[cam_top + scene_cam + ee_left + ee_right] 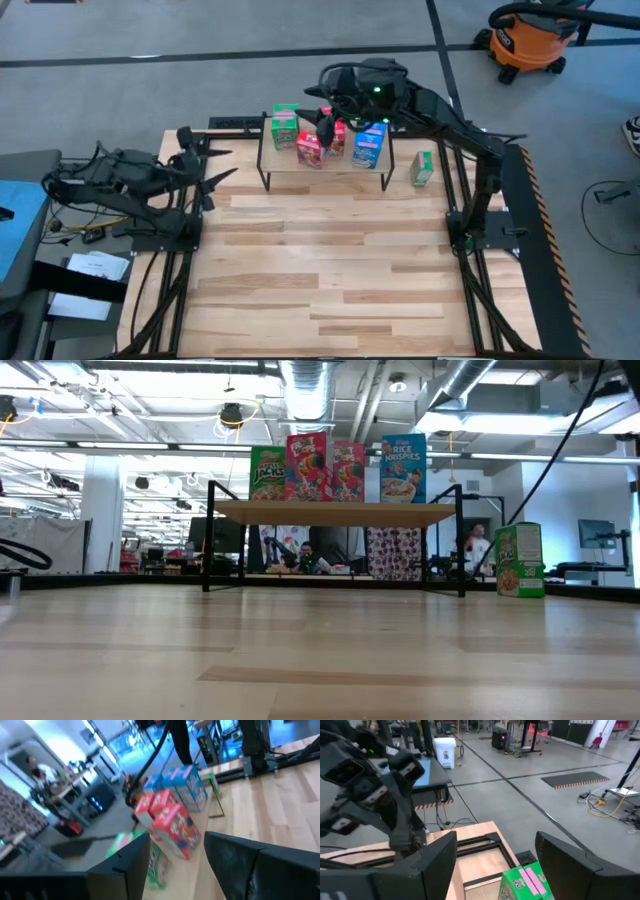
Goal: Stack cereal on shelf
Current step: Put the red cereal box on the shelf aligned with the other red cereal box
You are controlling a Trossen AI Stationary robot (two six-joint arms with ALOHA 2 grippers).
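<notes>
1. The wooden table (330,270) is carrying everything, and it is lying below both grippers.
2. The shelf (325,158) is standing directly under the right gripper (327,122), well apart from the left gripper (207,165).
3. Several cereal boxes (330,467) are standing upright on the shelf; one more green box (422,168) is sitting on the table beside it.
4. The right gripper is hovering over the shelf's boxes, fingers spread wide, gripping nothing.
5. The left gripper is moving at the table's left edge, fingers parted, holding nothing.
</notes>
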